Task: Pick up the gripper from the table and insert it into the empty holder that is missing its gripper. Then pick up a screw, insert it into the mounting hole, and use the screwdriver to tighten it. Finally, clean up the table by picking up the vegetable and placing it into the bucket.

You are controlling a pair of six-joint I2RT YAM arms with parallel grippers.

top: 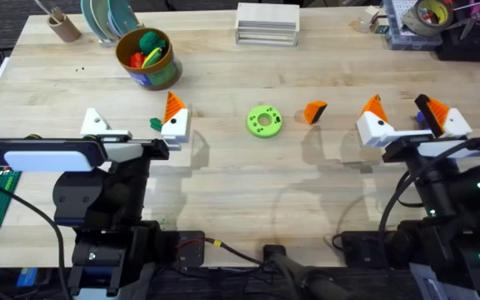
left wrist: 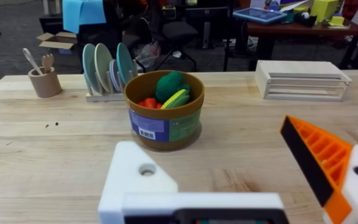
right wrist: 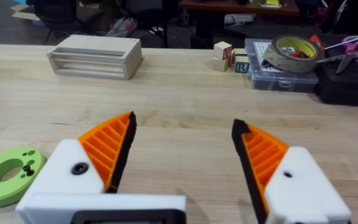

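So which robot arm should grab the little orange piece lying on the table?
Probably the right. The loose orange piece lies nearer the right pincer, which is open with both tips. The left pincer has the bare white holder needing it.

Grey carpet (left wrist: 17, 25) is seen past the far edge of the table, with a dark desk (left wrist: 291, 31) and a black office chair (left wrist: 179, 31) parked behind it. A cardboard box (left wrist: 58, 40) is left on the floor, and something blue (left wrist: 82, 12) is draped nearby.

Letter "R" on a small wooden block (right wrist: 242, 66), barcode label on the bucket (left wrist: 146, 133), digits unreadable
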